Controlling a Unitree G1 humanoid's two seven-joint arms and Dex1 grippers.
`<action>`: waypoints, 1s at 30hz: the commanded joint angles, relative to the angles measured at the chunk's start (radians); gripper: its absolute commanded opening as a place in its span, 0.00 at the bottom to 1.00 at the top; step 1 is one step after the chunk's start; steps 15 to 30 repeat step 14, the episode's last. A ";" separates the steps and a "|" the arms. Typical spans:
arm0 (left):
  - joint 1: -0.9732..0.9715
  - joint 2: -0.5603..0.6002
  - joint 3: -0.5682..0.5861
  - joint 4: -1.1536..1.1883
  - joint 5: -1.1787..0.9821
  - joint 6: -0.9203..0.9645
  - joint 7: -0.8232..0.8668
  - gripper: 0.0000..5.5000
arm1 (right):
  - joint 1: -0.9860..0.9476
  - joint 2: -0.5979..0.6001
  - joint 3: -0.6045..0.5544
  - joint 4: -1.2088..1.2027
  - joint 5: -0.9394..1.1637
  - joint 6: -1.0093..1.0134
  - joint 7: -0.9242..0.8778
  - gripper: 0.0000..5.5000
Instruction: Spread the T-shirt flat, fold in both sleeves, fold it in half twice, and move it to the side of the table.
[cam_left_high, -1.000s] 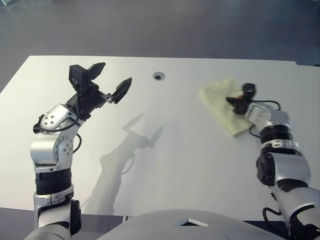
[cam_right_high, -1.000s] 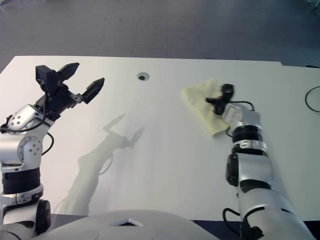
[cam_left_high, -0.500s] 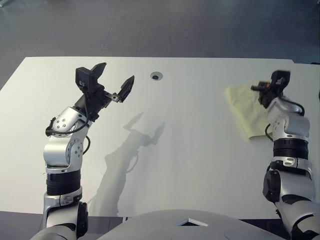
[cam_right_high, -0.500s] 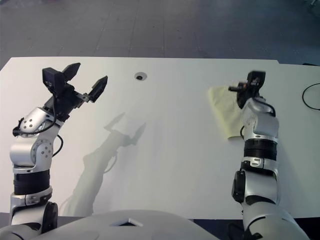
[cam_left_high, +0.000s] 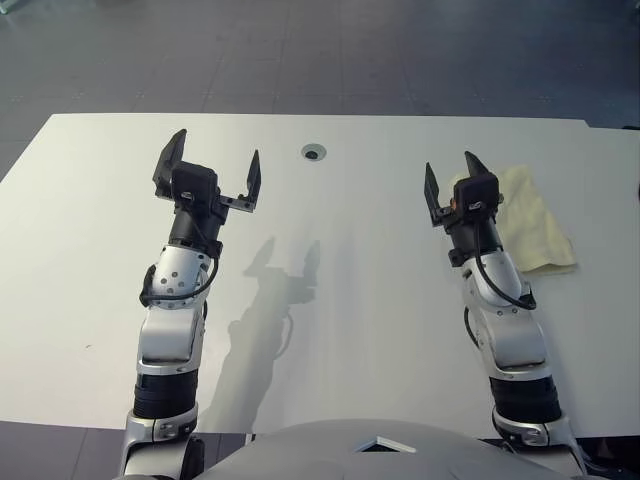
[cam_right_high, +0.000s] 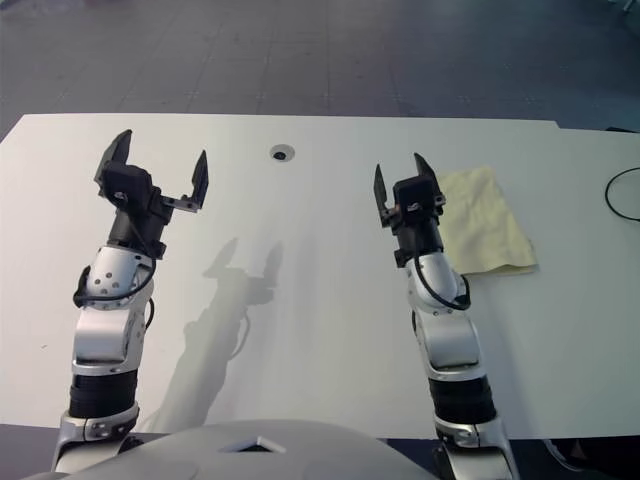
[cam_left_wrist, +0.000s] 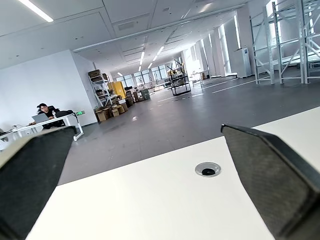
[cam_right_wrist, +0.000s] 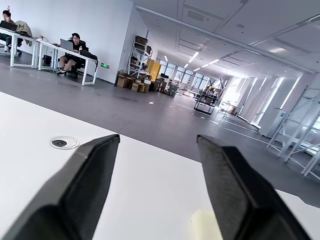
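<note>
The left edge of the folded T-shirt, at the right of the frame in the head views, is hidden behind the right tool and its wrist. How many layers it has, I cannot tell. In the right wrist view a small pale corner of it appears, cut off by the frame's edge. In the left wrist view both fingers of the left tool run out of the frame. A black cable on the bench is cut by the right edge.
</note>
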 joint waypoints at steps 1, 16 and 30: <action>0.000 -0.010 -0.005 0.020 0.014 -0.017 0.006 0.98 | 0.026 0.026 -0.015 0.009 -0.024 0.001 -0.015 0.67; -0.051 -0.014 0.009 0.088 0.002 -0.032 -0.018 0.98 | 0.030 0.070 -0.066 0.063 -0.078 -0.006 -0.052 0.98; -0.051 -0.014 0.009 0.088 0.002 -0.032 -0.018 0.98 | 0.030 0.070 -0.066 0.063 -0.078 -0.006 -0.052 0.98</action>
